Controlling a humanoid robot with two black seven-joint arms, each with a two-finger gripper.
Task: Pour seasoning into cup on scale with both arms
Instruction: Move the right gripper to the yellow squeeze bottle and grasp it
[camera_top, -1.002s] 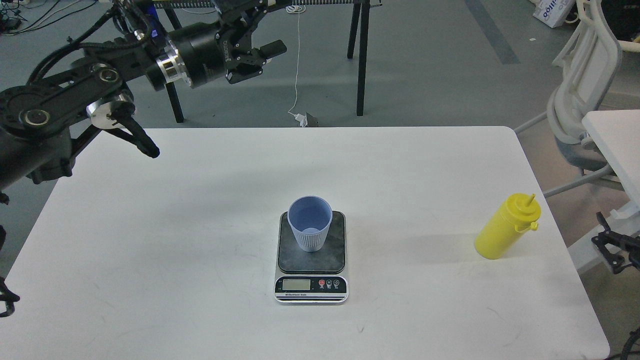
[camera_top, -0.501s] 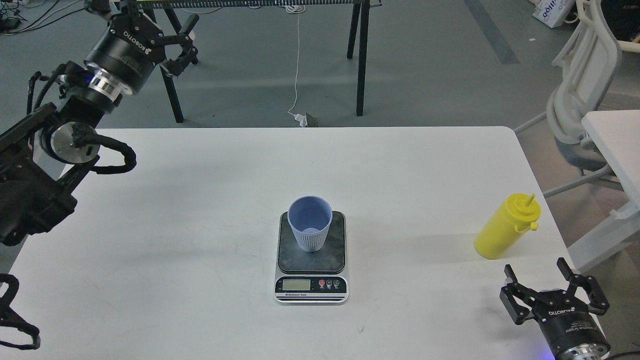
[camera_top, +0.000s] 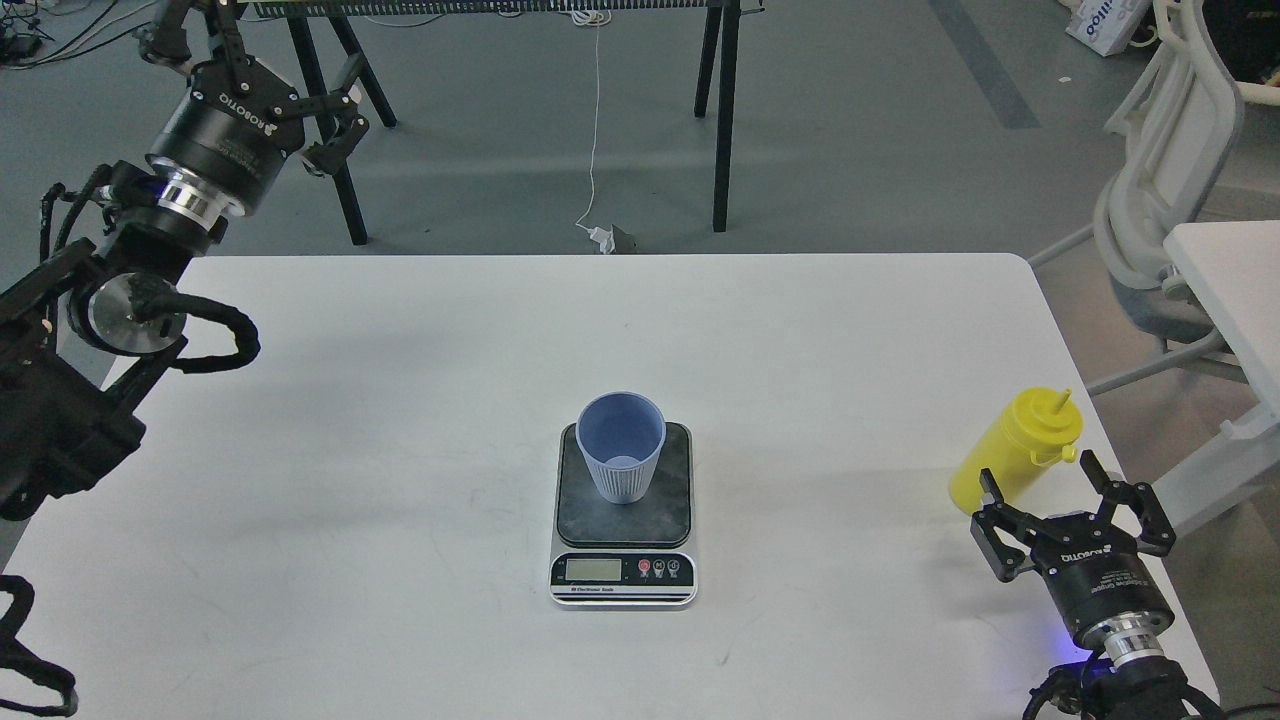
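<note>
- The right gripper (camera_top: 1068, 497) is seen w/ jaws spread wide, nothing grasped; one finger lies each side of the lower body of the seasoning bottle (camera_top: 1012, 452), just in front of it. Contact can't be told — prob. not touching yet.
- The bottle is stood upright near the table (camera_top: 400, 420) edge, directly ahead of the right pincer, nozzle up, small cap hanging at the side. Upright placement is judged to suit a side grasp round the body w/o spilling.
- The jaws are judged to be released this wide so the bottle's body fits between them before closing.
- The cup (camera_top: 621, 446) is set on the dark plate of the scale (camera_top: 622, 520), well to the left of the right pincer, mouth up — placed so whatever is poured gets weighed. LCD is faced toward the robot; reading too small to tell.
- The left gripper (camera_top: 285, 95) is held high, beyond the far-left table corner, fingers apart, empty. The cup is well apart from it, toward the table centre.
- Step in hand, as judged: grasp of bottle by right arm; pouring not yet begun.
</note>
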